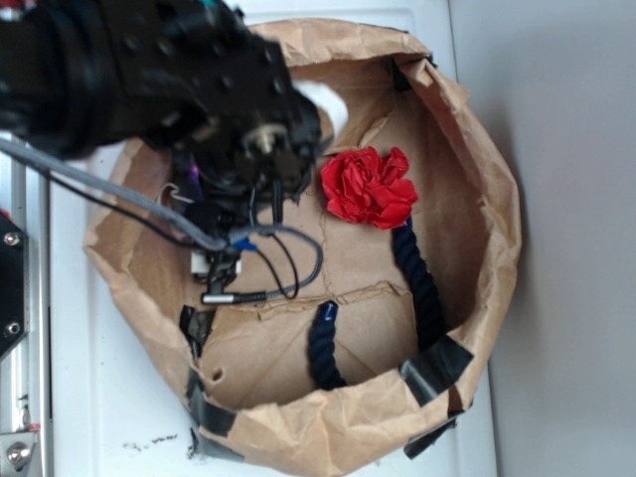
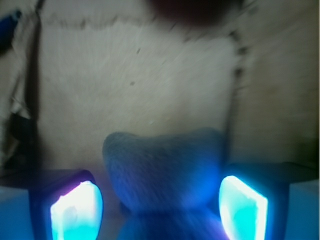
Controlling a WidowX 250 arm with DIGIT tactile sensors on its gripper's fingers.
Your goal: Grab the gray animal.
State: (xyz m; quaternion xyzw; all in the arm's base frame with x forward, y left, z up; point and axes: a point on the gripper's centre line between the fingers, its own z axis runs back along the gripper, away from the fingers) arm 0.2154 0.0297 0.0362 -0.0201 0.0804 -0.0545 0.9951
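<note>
Reaching down into paper bag (image 1: 477, 149), pincer (image 2: 159, 207) apart, gray animal (image 2: 165, 170) between fingers (image 2: 76, 212).

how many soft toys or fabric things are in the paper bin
3. The red flower lies near the far wall, the navy rope runs from it to the near wall, and the gray animal sits between the hand's fingers. The arm may hide more.

robot lab: metal rail (image 1: 25, 328), taped paper bin (image 1: 477, 149).

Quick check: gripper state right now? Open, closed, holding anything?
Gripper: open, fingers spread on either side of the gray animal; the toy sits between them, but no clamp on it shows yet.
</note>
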